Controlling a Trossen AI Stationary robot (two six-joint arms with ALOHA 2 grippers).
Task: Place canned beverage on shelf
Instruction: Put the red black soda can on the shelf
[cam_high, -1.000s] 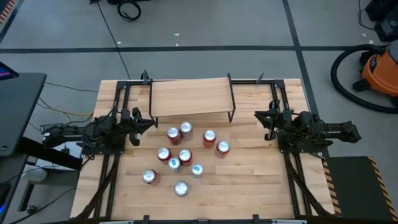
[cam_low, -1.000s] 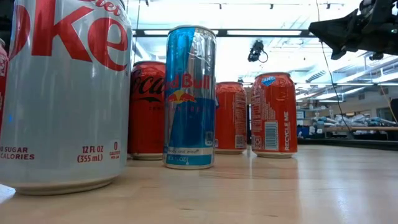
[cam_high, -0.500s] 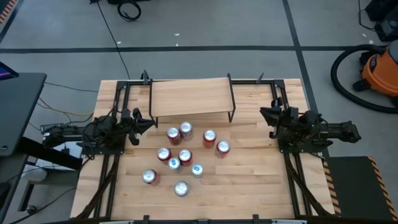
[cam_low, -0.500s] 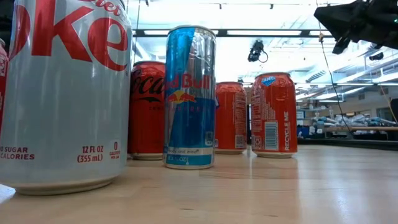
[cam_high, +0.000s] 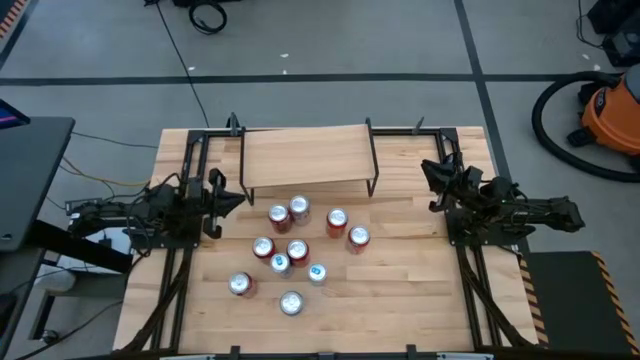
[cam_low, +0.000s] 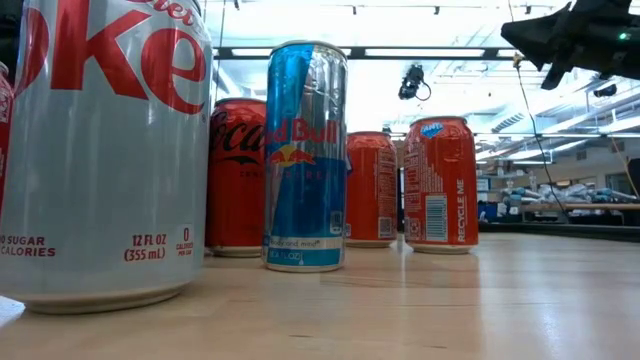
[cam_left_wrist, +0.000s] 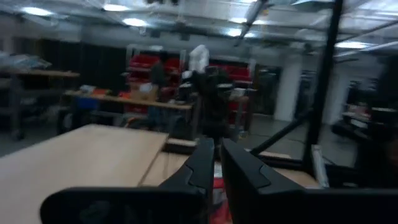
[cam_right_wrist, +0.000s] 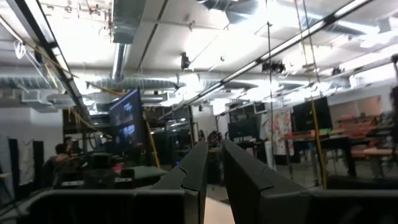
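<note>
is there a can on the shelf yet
No, in the high view the shelf has a bare wooden top, and all the cans stand on the table in front of it.

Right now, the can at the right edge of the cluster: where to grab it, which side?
Grip the can on its round side wall, about mid-height, coming from its right with the right gripper. It stands upright, lid up; that side faces bare table, while a neighbouring can crowds its left rear. The left gripper waits across the cluster.
</note>
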